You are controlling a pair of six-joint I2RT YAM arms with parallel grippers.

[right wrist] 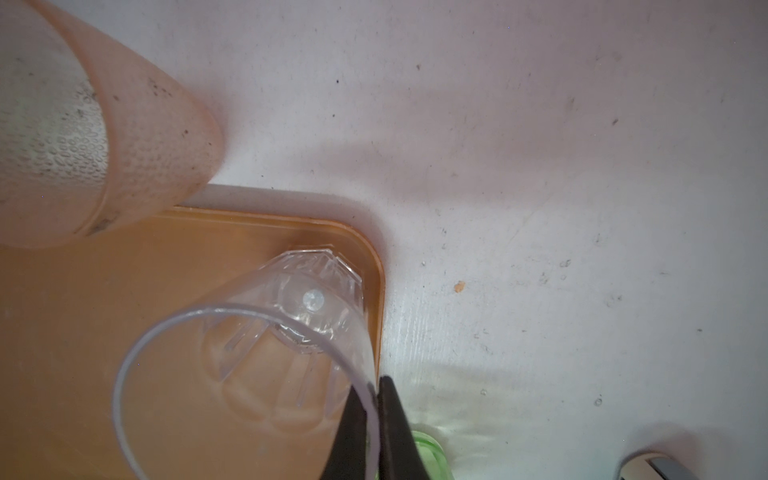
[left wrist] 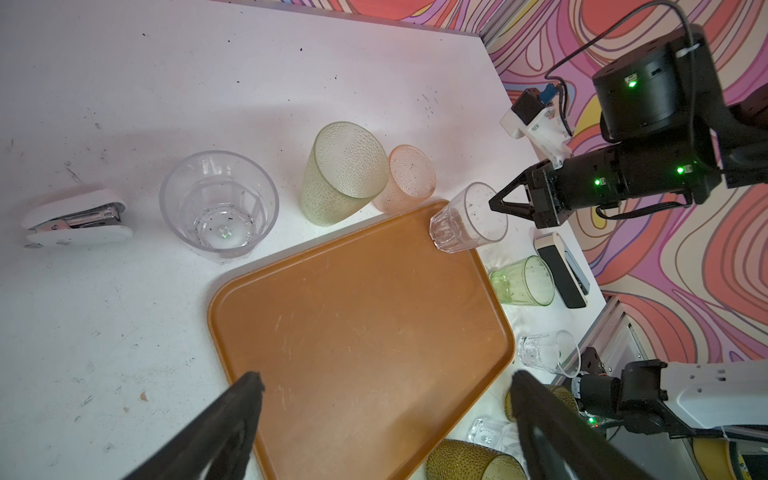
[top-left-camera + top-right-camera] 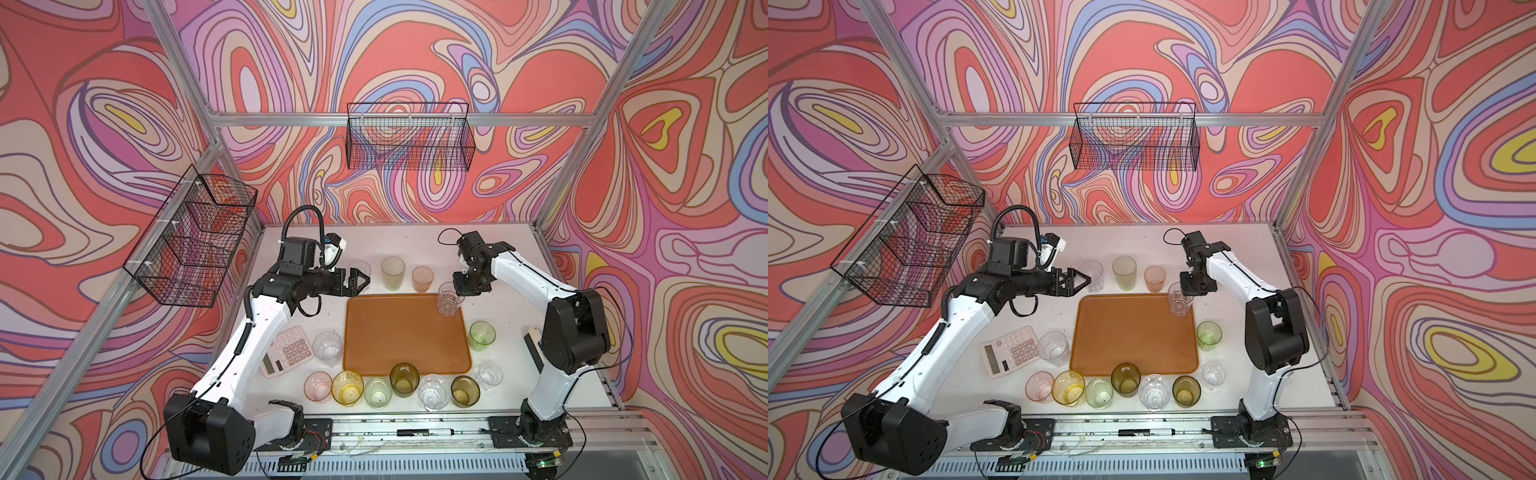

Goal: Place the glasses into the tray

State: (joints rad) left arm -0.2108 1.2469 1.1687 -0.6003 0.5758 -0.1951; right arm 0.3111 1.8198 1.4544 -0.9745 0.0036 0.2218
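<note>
The right wrist view crops the pink glass and clear glass; the right tool mostly hides a green glass.

Both top views look steeply down from high above the near edge of the white surface, facing the back wall and taking in the whole flat orange-brown rectangular tray. The left wrist camera looks across the tray from near its far left corner, its own black fingers in the foreground. The right wrist camera hangs close over the tray's far right corner, above a clear faceted plastic glass. All four views share that corner.
</note>
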